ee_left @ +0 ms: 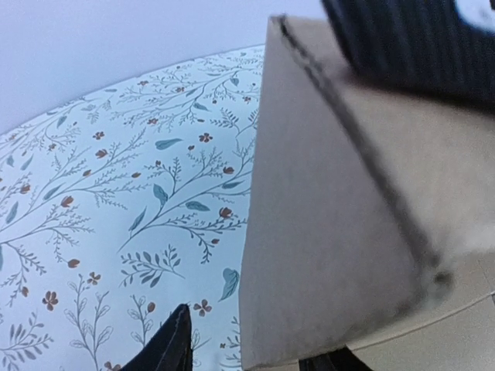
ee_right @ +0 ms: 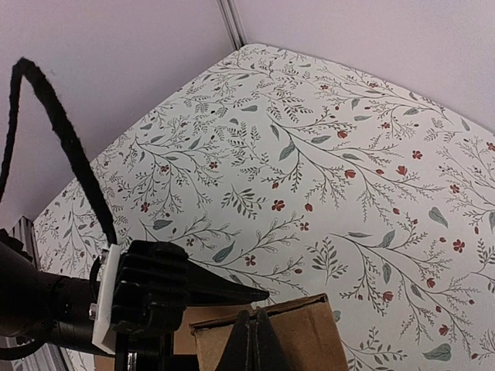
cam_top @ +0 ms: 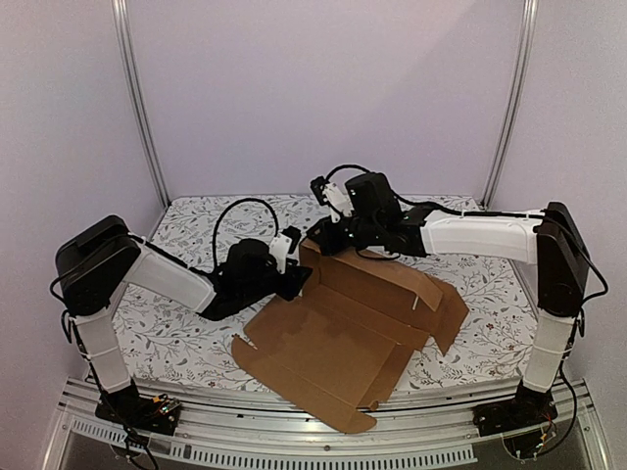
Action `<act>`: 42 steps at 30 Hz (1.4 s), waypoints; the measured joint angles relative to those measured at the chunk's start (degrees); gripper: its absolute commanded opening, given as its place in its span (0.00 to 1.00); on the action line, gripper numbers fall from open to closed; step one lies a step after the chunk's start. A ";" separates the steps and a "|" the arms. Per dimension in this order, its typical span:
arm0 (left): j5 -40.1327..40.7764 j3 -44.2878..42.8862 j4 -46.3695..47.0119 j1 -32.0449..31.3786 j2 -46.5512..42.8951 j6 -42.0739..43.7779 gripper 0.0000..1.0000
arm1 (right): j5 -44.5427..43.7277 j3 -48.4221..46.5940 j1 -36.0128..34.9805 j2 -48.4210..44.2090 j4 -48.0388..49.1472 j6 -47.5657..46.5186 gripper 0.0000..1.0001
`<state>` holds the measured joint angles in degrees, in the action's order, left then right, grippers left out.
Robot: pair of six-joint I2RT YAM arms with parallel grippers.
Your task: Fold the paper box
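The paper box [cam_top: 343, 333] is a brown die-cut cardboard sheet lying partly flat in mid-table, its far wall folded upright. My left gripper [cam_top: 297, 266] is at that wall's left end. In the left wrist view the raised flap [ee_left: 332, 232] fills the right side. The left gripper [ee_left: 247, 354] is open, with a visible gap between one finger [ee_left: 168, 344] and the flap's edge. My right gripper [cam_top: 328, 235] hovers over the same corner. Its fingers [ee_right: 254, 340] are pressed together against the flap's top edge [ee_right: 309, 309], and nothing shows between them.
A floral cloth [cam_top: 196, 333] covers the table. Plain walls and two metal posts [cam_top: 137, 108] close off the back. The left arm's black cable [ee_right: 54, 131] arcs over the cloth. The box's near flap [cam_top: 338, 416] reaches the table's front edge.
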<state>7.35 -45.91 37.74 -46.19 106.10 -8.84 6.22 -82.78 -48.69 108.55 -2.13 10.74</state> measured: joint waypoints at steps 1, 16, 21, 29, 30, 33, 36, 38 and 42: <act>-0.44 0.00 1.22 0.15 0.02 -0.15 0.47 | 0.02 0.07 0.00 -0.11 -0.04 0.00 0.00; -3.91 1.27 16.09 0.59 5.33 -1.99 0.39 | 0.13 1.49 0.00 -1.25 0.13 0.00 0.00; -3.67 0.15 16.98 0.59 5.88 -2.29 0.19 | 0.15 1.75 0.00 -1.46 0.11 0.02 0.00; -2.67 -1.40 16.68 0.44 6.54 -0.42 0.00 | 0.20 1.77 0.00 -1.64 0.00 0.17 0.00; -2.38 -1.42 16.59 0.33 6.54 -0.13 0.00 | 0.22 1.77 0.00 -1.66 -0.04 0.22 0.00; -1.33 -1.53 16.39 -0.15 6.51 1.05 0.00 | 0.20 1.77 0.00 -1.66 -0.11 0.31 0.00; 0.15 -1.53 16.11 -0.61 6.40 2.27 0.02 | 0.20 1.77 0.00 -1.68 -0.17 0.46 0.00; 1.11 -1.53 16.02 -0.92 6.38 3.04 0.10 | 0.20 1.77 0.00 -1.68 -0.17 0.59 0.00; 2.51 -1.55 15.82 -1.49 6.36 4.44 0.30 | 0.33 1.88 0.00 -1.68 -0.11 1.03 0.00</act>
<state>9.87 -47.46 53.56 -47.68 112.46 -4.40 6.55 -80.90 -48.69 106.87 -2.24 11.77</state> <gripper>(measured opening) 0.184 0.003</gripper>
